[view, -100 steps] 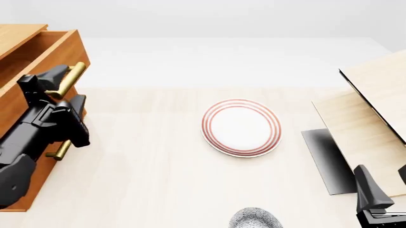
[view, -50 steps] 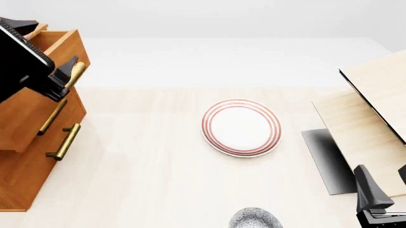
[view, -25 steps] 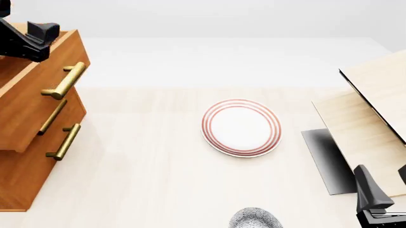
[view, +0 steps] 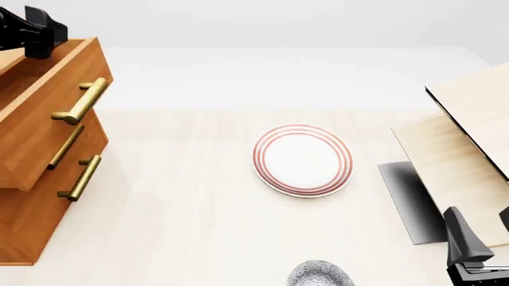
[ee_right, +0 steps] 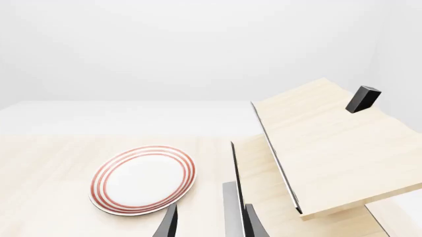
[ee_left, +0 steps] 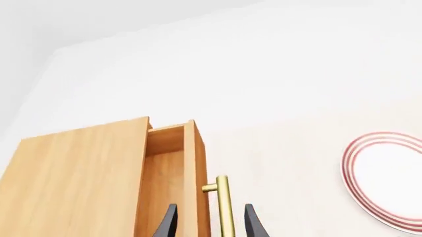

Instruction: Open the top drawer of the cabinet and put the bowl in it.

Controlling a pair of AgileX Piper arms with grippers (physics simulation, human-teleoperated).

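Bowl (view: 320, 274) sits at the bench's near edge, untouched. Right gripper (ee_right: 207, 224), jaws parted and empty, waits by the slanted board at the right. Farther left, the top drawer (view: 49, 107) stands pulled out; left gripper (ee_left: 209, 227), jaws spread, hangs above.

Matt orange-brown wood cabinet (view: 32, 196) with glossy brass handles; pale smooth wood desk (view: 183, 226); glossy white plate (view: 303, 159).
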